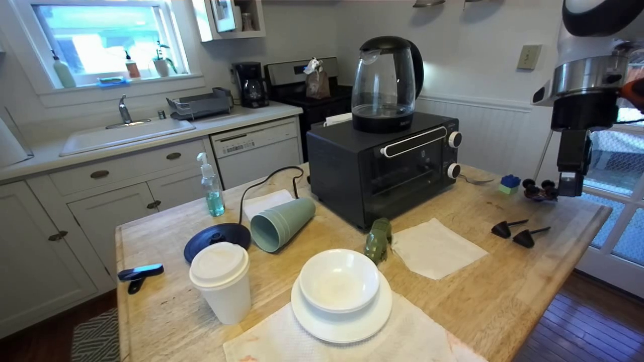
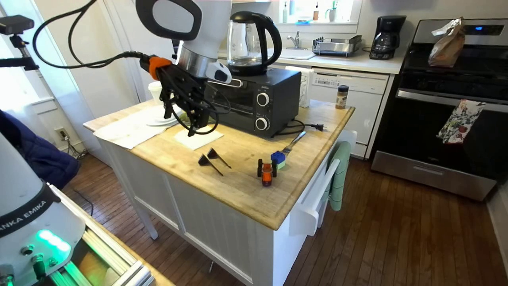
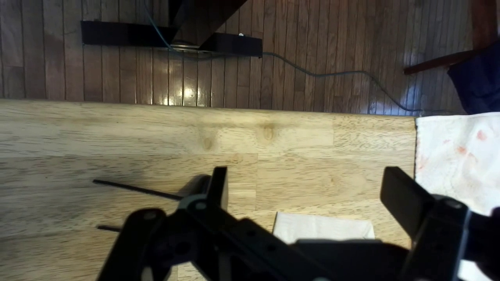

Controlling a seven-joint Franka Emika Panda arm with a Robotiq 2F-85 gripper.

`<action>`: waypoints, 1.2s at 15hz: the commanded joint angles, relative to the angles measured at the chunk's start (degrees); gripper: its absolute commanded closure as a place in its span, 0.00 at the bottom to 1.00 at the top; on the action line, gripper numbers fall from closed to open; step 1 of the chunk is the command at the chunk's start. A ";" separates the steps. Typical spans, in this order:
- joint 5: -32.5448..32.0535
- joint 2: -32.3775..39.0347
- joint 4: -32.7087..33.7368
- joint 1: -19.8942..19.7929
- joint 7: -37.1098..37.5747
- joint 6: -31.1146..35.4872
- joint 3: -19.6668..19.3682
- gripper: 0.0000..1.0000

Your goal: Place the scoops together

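Note:
Two small black scoops lie on the wooden table, side by side and slightly apart, thin handles pointing the same way. In the exterior views, one scoop (image 1: 501,230) (image 2: 213,153) is farther from the table edge; the other scoop (image 1: 524,239) (image 2: 203,160) is nearer it. In the wrist view, the nearer scoop's handle (image 3: 136,189) shows at left, its bowl partly behind a finger; of the farther scoop only the handle tip (image 3: 109,228) shows. My gripper (image 3: 306,175) is open and empty, in the air above the table, beside the scoops. It also shows in both exterior views (image 1: 571,183) (image 2: 180,119).
A black toaster oven (image 1: 342,171) with a glass kettle (image 1: 385,85) on it stands tall mid-table. A white napkin (image 1: 437,249) lies near the scoops. A toy car (image 2: 267,172), a blue-green block (image 2: 278,159) and a fork (image 2: 293,143) lie beyond the handles.

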 commanded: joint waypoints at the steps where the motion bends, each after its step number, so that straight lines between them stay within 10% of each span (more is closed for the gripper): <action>1: 0.38 5.81 3.45 -1.98 -5.61 0.09 0.67 0.00; 18: 3.23 16.80 5.28 -2.66 -22.23 17.31 9.85 0.00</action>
